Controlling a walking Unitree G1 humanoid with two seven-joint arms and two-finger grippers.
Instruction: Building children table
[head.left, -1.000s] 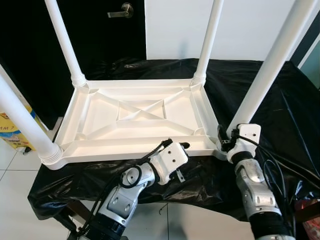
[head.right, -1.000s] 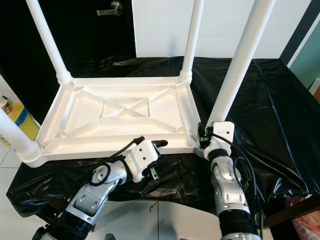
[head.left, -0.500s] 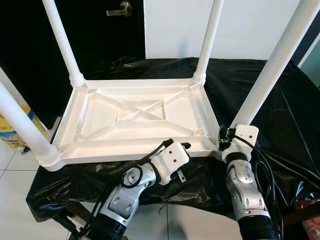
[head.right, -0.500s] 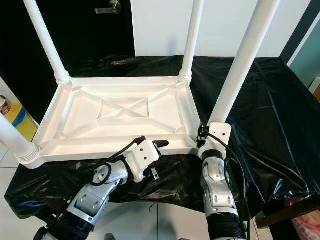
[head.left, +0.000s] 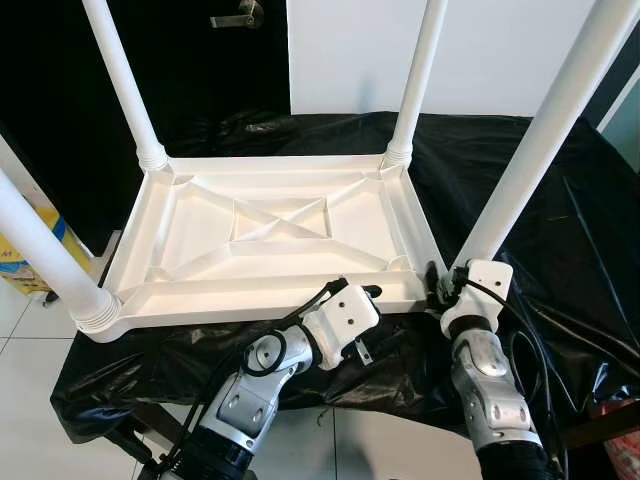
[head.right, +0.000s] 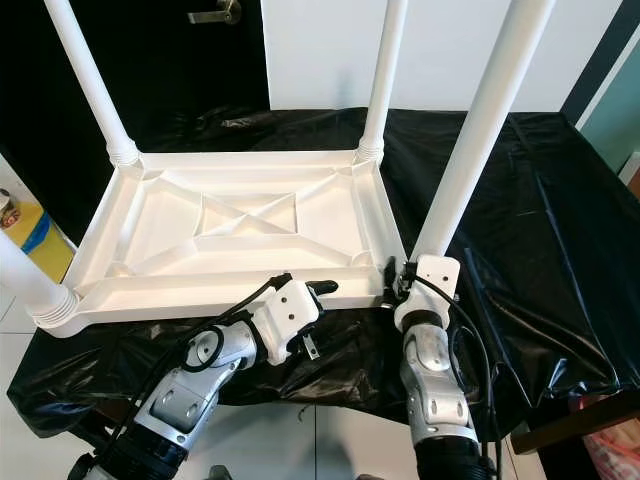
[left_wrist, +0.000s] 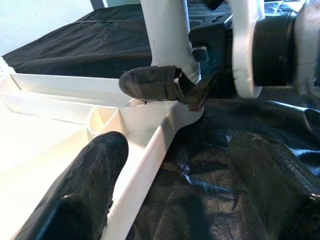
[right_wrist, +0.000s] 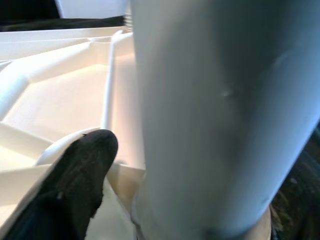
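Observation:
A white plastic children's table (head.left: 250, 297) lies upside down on a black-covered table. Three legs stand in its corners: far left (head.left: 125, 85), far right (head.left: 418, 80), near left (head.left: 45, 250). The fourth leg (head.left: 540, 140) leans over the near right corner, its foot at the corner socket. My right gripper (head.left: 447, 287) is open around that leg's foot, and one of its fingers (left_wrist: 150, 82) wraps the base. My left gripper (left_wrist: 175, 145) is open and straddles the table's near rim (left_wrist: 150, 150) just left of that corner.
Black cloth (head.left: 570, 230) covers the work table and hangs over its front edge. A dark door with a lever handle (head.left: 235, 18) stands behind, beside a white wall. A yellow box (head.left: 20, 270) sits on the tiled floor at left. Cables (head.left: 570, 330) trail beside my right arm.
My right gripper has shifted a little left and closer to the near right corner, while the leg's foot has stayed at the corner. The left gripper has held its place at the rim.

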